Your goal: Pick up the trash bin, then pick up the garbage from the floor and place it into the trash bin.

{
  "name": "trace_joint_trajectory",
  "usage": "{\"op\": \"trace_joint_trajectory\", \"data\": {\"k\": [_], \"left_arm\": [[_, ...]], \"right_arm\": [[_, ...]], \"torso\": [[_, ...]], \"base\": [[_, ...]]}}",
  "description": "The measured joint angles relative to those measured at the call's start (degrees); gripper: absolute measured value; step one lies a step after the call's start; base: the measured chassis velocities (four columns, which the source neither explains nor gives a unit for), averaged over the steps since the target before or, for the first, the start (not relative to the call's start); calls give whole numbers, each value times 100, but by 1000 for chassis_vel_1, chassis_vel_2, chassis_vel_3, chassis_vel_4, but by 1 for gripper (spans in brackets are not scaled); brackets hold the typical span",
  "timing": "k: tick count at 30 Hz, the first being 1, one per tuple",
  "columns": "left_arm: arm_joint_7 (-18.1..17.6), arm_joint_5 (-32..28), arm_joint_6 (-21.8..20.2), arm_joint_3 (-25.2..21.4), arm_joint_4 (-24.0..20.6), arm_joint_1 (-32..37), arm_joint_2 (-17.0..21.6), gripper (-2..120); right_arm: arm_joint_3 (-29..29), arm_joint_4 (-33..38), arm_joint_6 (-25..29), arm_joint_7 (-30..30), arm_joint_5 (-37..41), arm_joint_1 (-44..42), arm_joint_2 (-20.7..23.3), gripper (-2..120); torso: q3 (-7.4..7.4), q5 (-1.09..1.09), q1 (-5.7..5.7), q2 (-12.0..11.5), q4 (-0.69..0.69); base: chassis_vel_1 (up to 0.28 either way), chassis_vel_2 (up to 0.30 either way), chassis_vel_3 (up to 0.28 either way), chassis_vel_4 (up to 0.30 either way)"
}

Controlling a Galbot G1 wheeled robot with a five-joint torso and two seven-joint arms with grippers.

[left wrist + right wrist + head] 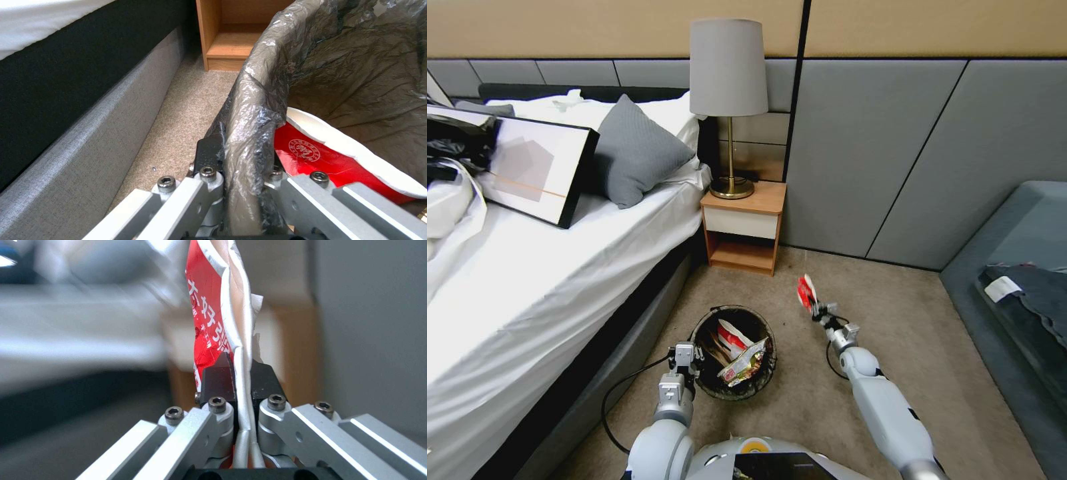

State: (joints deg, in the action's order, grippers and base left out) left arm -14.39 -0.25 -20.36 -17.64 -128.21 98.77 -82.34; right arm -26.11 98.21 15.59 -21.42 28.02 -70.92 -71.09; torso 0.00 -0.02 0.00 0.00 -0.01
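Pinched flat in the right gripper (240, 373), a red-and-white wrapper (213, 323) should swing squarely over the trash bin (764, 380), whose lined rim the left gripper (240, 160) clamps, before release.

The trash bin (734, 352) sat on the floor (894, 313) right of the bed (527, 280), before the nightstand (744, 227), with wrappers (740, 357) in it and another wrapper (807, 293) held to its right.

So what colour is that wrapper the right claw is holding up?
The wrapper is red with white lettering and a white edge, clearest in the right wrist view.
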Motion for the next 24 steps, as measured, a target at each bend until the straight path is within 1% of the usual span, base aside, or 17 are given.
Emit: {"op": "trace_joint_trajectory", "data": {"k": [1, 2, 4, 5, 6, 7, 9, 10, 11, 12, 17, 24], "left_arm": [[0, -1, 0, -5, -2, 1, 0, 2], [-1, -2, 1, -16, -10, 4, 2, 2], [-1, -6, 4, -18, -18, 1, 3, 2], [-1, -6, 4, -18, -18, 1, 3, 2], [0, -16, 8, -20, -33, -4, 3, 2], [0, -17, 10, -20, -39, -4, 3, 2], [-1, -16, 12, -20, -43, -5, 3, 2], [-1, -17, 13, -13, -52, -2, 4, 2], [-1, -17, 13, -13, -52, -2, 4, 2], [-8, -16, 22, 8, -71, 0, 2, 2], [-9, -10, 26, 35, -82, 12, -1, 2], [-1, 16, 34, 95, -85, -3, -29, 2]], "right_arm": [[14, 292, 10, -47, 13, -139, 2, 0], [102, 856, 34, -137, 5, -437, 20, 0], [275, 1329, 48, -183, -53, -732, 42, 0], [275, 1329, 48, -183, -53, -732, 42, 0], [515, 1642, 39, -201, -197, -993, 49, 0], [613, 1683, 46, -223, -309, -1069, 34, 0], [702, 1684, 63, -257, -436, -1129, 12, 0], [832, 1610, 101, -333, -643, -1193, -26, 0], [832, 1610, 101, -333, -643, -1193, -26, 0], [1069, 1332, 125, -399, -956, -1244, -84, 0], [1277, 1008, 131, -404, -1176, -1171, -137, 0], [1479, 575, 32, -393, -1288, -960, -111, 0]], "torso": [[0, 0, 0, 0, 1], [0, 1, 0, 0, 1], [0, 2, 0, 0, 0], [0, 2, 0, 0, 0], [0, 0, 0, 0, 0], [0, 1, 0, 0, 0], [0, 2, 0, 0, 0], [0, 2, 0, 0, 1], [0, 2, 0, 0, 1], [0, 2, 0, 0, 1], [0, 2, 0, 0, 1], [1, 2, 0, 0, 1]], "base": [[0, 0, 0, 0], [0, 0, 0, 0], [0, 0, 0, 0], [0, 0, 0, 0], [0, 0, 0, 0], [0, 0, 0, 0], [0, 0, 0, 0], [0, 0, 0, 0], [0, 0, 0, 0], [0, 0, 0, 0], [0, 0, 0, 0], [0, 0, 0, 0]]}}
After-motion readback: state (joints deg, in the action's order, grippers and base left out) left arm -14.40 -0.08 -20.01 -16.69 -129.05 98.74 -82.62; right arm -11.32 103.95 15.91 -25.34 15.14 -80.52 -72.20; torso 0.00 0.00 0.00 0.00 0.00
